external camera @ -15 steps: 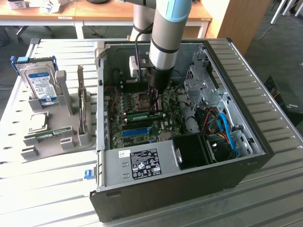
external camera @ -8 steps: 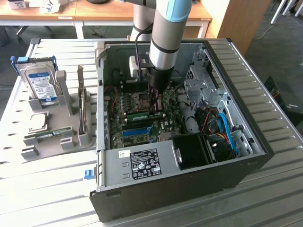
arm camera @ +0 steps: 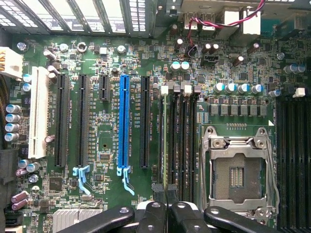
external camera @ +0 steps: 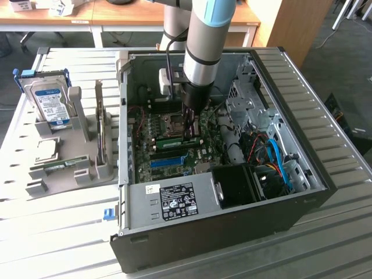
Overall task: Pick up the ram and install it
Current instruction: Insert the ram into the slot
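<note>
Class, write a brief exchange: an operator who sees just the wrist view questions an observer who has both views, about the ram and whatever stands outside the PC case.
Operator: I see the board and my shut pincer. How does the ram sit?
Observer: In the exterior view the ram lies level on the board with its green face showing. The pincer's tip is at its end toward that view's right.
Operator: What stands outside the case?
Observer: A grey holder at that view's left, carrying an upright hard drive and a second green stick.
</note>
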Motion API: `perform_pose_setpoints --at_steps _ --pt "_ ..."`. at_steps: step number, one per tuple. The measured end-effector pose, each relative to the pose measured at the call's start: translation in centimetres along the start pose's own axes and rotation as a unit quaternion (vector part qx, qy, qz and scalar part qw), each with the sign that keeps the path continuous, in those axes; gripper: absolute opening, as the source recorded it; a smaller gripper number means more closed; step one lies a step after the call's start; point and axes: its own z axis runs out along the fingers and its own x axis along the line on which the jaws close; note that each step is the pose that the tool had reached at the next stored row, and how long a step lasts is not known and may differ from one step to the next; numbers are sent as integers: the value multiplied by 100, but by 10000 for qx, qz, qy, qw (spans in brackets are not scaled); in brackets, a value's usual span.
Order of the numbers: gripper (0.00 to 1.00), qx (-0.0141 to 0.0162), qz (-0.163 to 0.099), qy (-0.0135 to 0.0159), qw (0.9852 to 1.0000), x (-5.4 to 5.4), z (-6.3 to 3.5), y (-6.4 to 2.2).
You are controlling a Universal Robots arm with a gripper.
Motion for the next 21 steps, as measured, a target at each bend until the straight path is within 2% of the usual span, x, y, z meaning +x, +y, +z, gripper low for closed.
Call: perform_pose_setpoints --at_steps 7,14,21 --pt "12 -44 3 1 10000 0 -6 -34" --pt "12 -73 4 1 10000 -1 -9 -58" --pt "12 -73 4 0 10000 -1 -8 -59"
